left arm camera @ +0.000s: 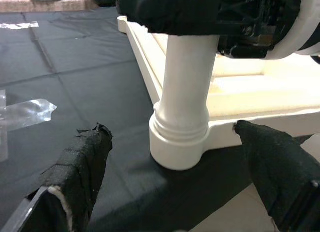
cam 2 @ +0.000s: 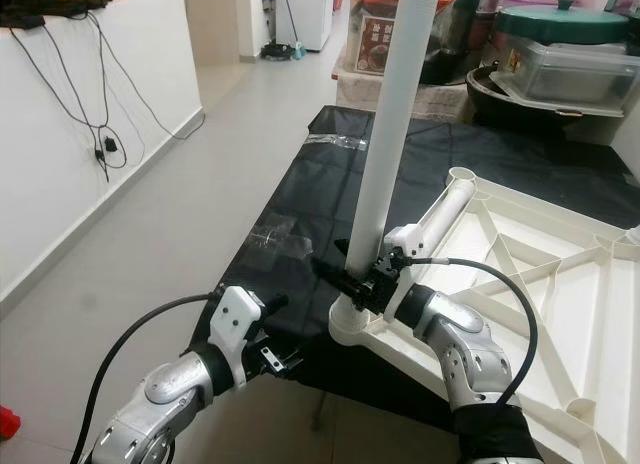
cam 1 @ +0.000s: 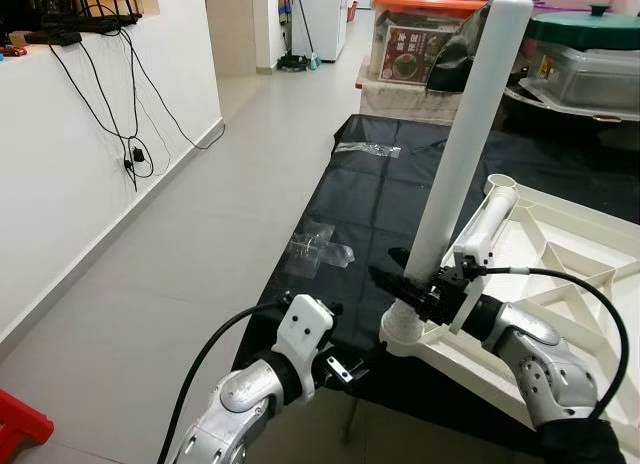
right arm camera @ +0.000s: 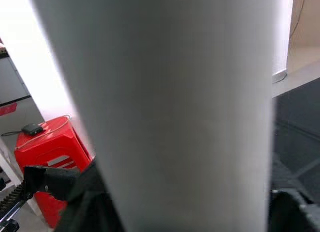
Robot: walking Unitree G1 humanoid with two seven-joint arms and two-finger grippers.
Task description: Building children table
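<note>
A grey tiled corridor runs past a low counter draped in black cloth (cam 1: 370, 199), on which an upturned white plastic children's tabletop with ribbed underside (cam 1: 560, 274) lies. A tall white plastic table leg (cam 1: 465, 144) stands upright in the corner socket (left arm camera: 179, 149) nearest the robot. The right gripper (cam 1: 412, 284) is clamped around that leg low down, just above the socket. The left gripper (left arm camera: 175, 167) hangs at the counter's edge, fingers spread wide just short of the socket, holding nothing. A second white leg (cam 1: 490, 219) lies tilted on the tabletop just behind.

The leg looks only partly seated; a sideways push could tip it out, or slide the tabletop off the cloth edge. Crumpled clear plastic wrap (cam 1: 318, 249) lies nearby, and lidded storage tubs (cam 1: 585, 64) crowd the far end.
</note>
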